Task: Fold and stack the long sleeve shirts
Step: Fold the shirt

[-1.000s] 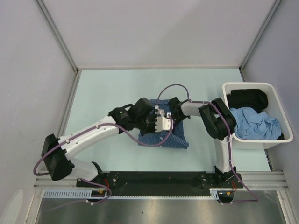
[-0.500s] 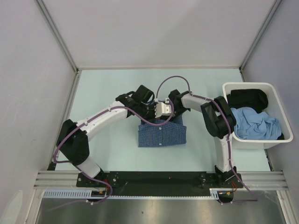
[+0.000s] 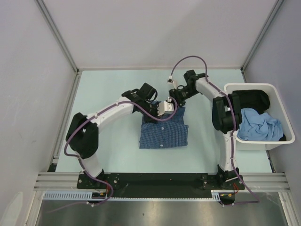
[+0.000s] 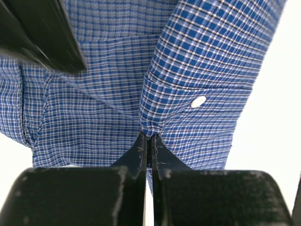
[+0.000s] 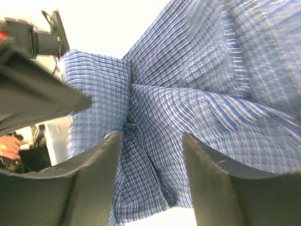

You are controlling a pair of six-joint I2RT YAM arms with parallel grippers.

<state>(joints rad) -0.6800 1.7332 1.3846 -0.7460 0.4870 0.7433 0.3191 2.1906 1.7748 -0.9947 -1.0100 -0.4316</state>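
From above, the dark-blue checked shirt (image 3: pixel 164 134) lies folded into a rough rectangle on the pale green bench (image 3: pixel 108 89), about midway between the two arm bases and a little forward of them. Both arms reach in over its far edge. The left pincer (image 3: pixel 169 112) meets the cloth near its middle. The right pincer (image 3: pixel 177 100) hangs just beyond it, above the far right corner. At this size I cannot tell how either pincer stands. A white bin (image 3: pixel 247 85) stands at the right edge of the bench, well apart from the shirt. It holds a black cloth (image 3: pixel 249 99) and a light-blue cloth (image 3: pixel 256 125).

The left wrist camera shows the left pincer (image 4: pixel 147 141) pressed together on a raised fold of the checked shirt (image 4: pixel 108 108). The cloth fans out upward from the pinch. A white button (image 4: pixel 198 101) sits on the band of cloth to the right.

In the right wrist view the right pincer (image 5: pixel 150 141) is spread wide and grips nothing. The checked shirt (image 5: pixel 211 94) fills the frame beyond its fingers (image 5: pixel 101 165), creased along a diagonal fold.
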